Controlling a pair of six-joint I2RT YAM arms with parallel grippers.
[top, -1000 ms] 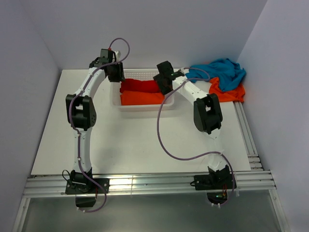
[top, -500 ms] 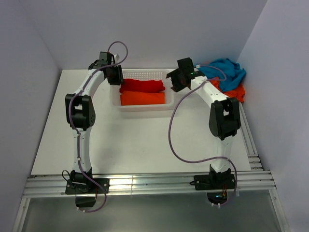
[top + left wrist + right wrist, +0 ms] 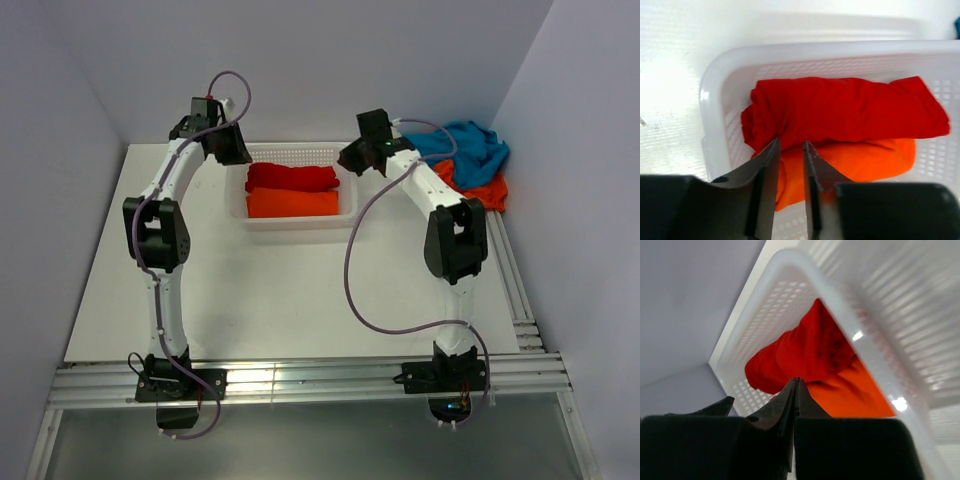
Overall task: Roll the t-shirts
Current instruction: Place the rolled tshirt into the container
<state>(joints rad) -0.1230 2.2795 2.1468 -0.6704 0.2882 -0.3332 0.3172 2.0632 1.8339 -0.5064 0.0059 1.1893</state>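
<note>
Two rolled t-shirts lie side by side in the white lattice basket [image 3: 300,222]: a red one [image 3: 290,178] at the back and an orange one [image 3: 295,204] in front. A teal t-shirt [image 3: 465,145] lies crumpled over another orange t-shirt [image 3: 485,190] at the back right. My left gripper [image 3: 232,150] hovers over the basket's left end, narrowly open with nothing between its fingers [image 3: 790,144]; below it are the red roll [image 3: 845,112] and the orange roll [image 3: 865,157]. My right gripper [image 3: 350,160] hangs at the basket's right end, shut and empty [image 3: 796,380], looking at the red roll [image 3: 800,357].
The basket rim [image 3: 710,100] [image 3: 855,315] stands close under both grippers. Walls close off the table at the back and on both sides. An aluminium rail [image 3: 515,290] runs along the right edge, another along the front.
My right gripper rose at the basket's right end and shut. The left gripper lifted back to the left and its jaws narrowed. Both rolls stay in the basket.
</note>
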